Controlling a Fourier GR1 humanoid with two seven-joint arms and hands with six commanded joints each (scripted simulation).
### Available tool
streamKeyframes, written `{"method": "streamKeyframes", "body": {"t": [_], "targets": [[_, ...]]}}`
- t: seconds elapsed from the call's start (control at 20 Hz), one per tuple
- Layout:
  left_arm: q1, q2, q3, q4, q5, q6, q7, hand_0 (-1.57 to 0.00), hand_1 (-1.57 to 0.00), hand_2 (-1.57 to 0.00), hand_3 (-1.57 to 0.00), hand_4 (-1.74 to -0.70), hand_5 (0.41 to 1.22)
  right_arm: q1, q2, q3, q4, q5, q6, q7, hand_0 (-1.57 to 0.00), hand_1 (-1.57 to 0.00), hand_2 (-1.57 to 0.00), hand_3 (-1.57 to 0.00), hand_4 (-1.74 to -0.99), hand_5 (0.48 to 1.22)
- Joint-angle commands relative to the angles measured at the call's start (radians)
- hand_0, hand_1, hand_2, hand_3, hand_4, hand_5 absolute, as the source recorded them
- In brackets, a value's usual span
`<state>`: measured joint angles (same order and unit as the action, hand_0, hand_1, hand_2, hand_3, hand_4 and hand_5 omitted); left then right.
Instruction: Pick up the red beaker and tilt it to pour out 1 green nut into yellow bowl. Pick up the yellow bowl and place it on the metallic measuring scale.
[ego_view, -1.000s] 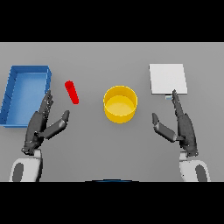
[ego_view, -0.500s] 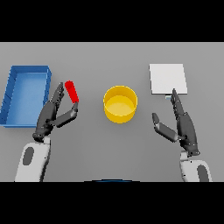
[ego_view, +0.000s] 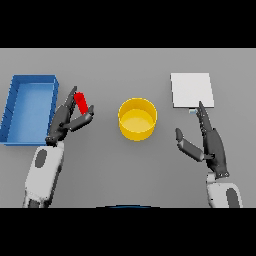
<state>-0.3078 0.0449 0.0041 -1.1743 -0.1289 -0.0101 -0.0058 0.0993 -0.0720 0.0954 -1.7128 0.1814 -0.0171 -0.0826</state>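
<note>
The red beaker (ego_view: 81, 102) is a small tilted cylinder left of centre on the table. My left hand (ego_view: 65, 122) has come up to it from below, fingers behind it and thumb reaching out under it, still open. The yellow bowl (ego_view: 137, 118) stands at the centre, upright, with nothing I can make out inside. The metallic scale (ego_view: 192, 90) is a flat pale square at the back right. My right hand (ego_view: 207, 142) hovers open below the scale, fingertips near its front edge.
A blue open bin (ego_view: 29, 107) lies at the far left, just beside my left hand and the beaker. Bare grey table lies between the bowl and the scale.
My left hand has moved forward and to the right, from below the beaker up against it. The right hand has barely shifted.
</note>
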Motion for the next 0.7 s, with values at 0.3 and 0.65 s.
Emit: {"method": "streamKeyframes", "body": {"t": [0.3, 0.65], "targets": [[-0.120, 0.018, 0.034, 0.141, -0.008, 0.002, -0.027, 0.00, 0.00, 0.00, 0.00, -1.31, 0.706, 0.004, 0.001, -0.009, 0.001, -0.022, 0.009, -0.001, 0.00, 0.00, 0.00, 0.00, -1.324, 0.683], [-0.179, -0.015, 0.056, 0.224, 0.002, 0.021, -0.108, -0.08, -0.08, -0.12, -0.08, -1.42, 0.770, -0.004, -0.008, -0.008, 0.000, -0.005, 0.003, -0.009, 0.00, 0.00, 0.00, 0.00, -1.291, 0.684]]}}
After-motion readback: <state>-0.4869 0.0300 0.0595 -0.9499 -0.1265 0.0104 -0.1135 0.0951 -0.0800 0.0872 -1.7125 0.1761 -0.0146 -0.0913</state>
